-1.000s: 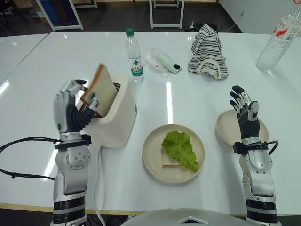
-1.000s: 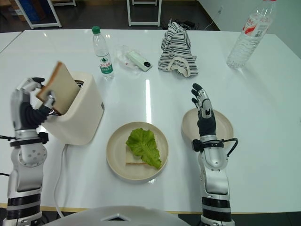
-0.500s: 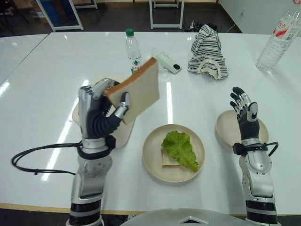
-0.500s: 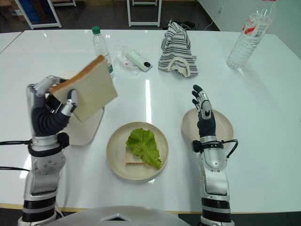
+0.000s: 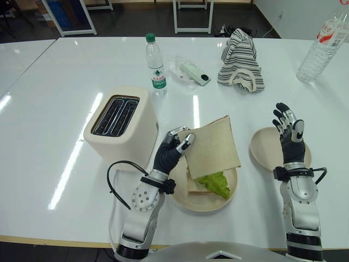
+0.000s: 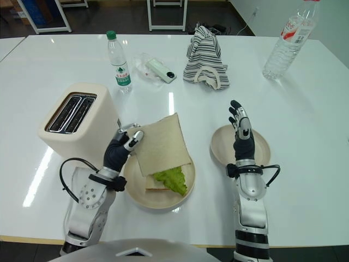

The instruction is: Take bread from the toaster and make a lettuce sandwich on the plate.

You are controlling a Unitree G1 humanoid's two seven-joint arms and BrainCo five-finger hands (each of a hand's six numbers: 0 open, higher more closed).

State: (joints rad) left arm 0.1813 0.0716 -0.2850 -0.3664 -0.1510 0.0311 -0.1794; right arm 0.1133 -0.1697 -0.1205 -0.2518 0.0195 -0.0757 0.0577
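Toaster (image 5: pixel 121 123): stands to the left of the plate (image 5: pixel 192 202), near it but apart. Both slots look empty.

Left hand (image 5: pixel 172 153): positioned at the plate's left rim, fingers closed on the far-left corner of the bread slice (image 5: pixel 212 146). The slice is held tilted above the plate, with its far edge higher, and covers most of the lettuce (image 5: pixel 214 183).

Lettuce: lies on the lower slice (image 5: pixel 190 185), inside the plate; its near-right tip shows from under the held slice.

Risks, as judged:
- The grip is on one corner only. The slice could droop, tear or pivot out of the fingers before it is laid flat.
- The tilt means an early release would likely land it skewed, or sliding toward the plate's right rim.
- Fingers lowered too far could drag the lettuce or push the lower slice off centre.
- Pressing at the left rim could tip or shove the plate.

Right hand (image 5: pixel 289 136): to the right of the plate, upright over a small dish (image 5: pixel 263 148), fingers extended, holding nothing.
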